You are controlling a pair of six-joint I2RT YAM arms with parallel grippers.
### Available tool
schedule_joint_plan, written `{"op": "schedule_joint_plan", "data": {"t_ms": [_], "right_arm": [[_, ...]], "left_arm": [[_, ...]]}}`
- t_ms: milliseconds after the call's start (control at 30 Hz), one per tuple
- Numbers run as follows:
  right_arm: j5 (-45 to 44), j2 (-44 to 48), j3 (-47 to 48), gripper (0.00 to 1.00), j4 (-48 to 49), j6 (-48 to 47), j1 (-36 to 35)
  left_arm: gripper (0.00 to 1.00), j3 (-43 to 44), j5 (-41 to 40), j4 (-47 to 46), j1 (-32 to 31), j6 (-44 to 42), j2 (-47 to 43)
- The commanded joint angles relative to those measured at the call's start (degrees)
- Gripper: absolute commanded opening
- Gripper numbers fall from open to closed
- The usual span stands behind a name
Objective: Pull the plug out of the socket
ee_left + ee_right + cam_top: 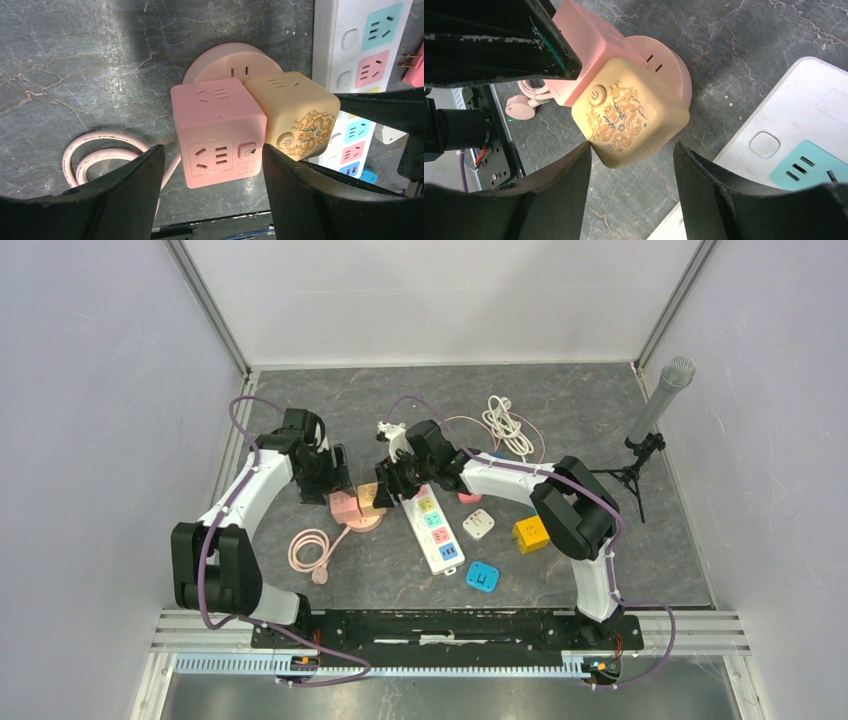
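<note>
A pink cube socket (217, 130) and a cream cube plug with a gold dragon print (295, 112) sit joined side by side on a round pink socket base (225, 60). My left gripper (212, 150) is open, its fingers on either side of the pink cube; the right finger is at the seam with the cream cube. My right gripper (631, 147) is open around the cream cube (629, 117), its left finger touching a corner. In the top view both grippers (335, 480) (392, 485) meet over the cubes (355, 502).
A white power strip (435, 530) with coloured outlets lies right of the cubes. A coiled pink cable (310, 550) lies to their left. White (478, 524), orange (530, 534) and blue (483, 576) cubes, a white cable (505, 420) and a microphone stand (655, 410) are further right.
</note>
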State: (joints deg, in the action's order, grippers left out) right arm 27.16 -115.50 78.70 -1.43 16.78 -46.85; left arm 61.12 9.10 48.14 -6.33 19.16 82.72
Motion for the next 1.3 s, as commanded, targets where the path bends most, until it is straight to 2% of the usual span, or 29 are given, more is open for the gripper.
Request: {"op": "schedule_joint_plan", "data": {"t_ms": [0,300,567,633,800,967,1133,1267], "right_arm": [[-3.4,-1.9,3.2,0.66,0.0,1.2,0.3],[-4.0,-4.3,3.2,0.63,0.3,4.2,0.3],[-6.0,-3.6,4.3,0.56,-0.3,2.0,0.4],[-6.3,-3.5,5.5,0.57,-0.8,1.1,0.4],[-5.1,-1.9,6.3,0.66,1.0,1.1,0.6],[-2.2,-0.2,3.6,0.71,8.3,5.2,1.7],[-0.9,-2.1,3.9,0.71,10.2,7.6,2.8],[-2.2,-5.0,6.5,0.69,6.3,6.3,2.9]], "left_arm": [[0.77,2.8,-0.7,1.8,-0.3,-0.4,-0.7],[0.72,1.6,1.2,2.0,-0.9,0.5,1.8],[0.62,-0.1,-4.8,2.8,-1.6,3.2,3.5],[0.62,0.0,-6.5,3.2,-1.7,4.3,4.2],[0.62,0.8,-11.5,4.7,-1.7,6.9,6.3],[0.62,1.3,-13.4,5.5,-1.7,7.0,7.5],[0.62,1.2,-14.1,5.6,-1.7,6.6,9.0],[0.65,1.1,-14.5,5.6,-1.7,6.3,10.2]]}}
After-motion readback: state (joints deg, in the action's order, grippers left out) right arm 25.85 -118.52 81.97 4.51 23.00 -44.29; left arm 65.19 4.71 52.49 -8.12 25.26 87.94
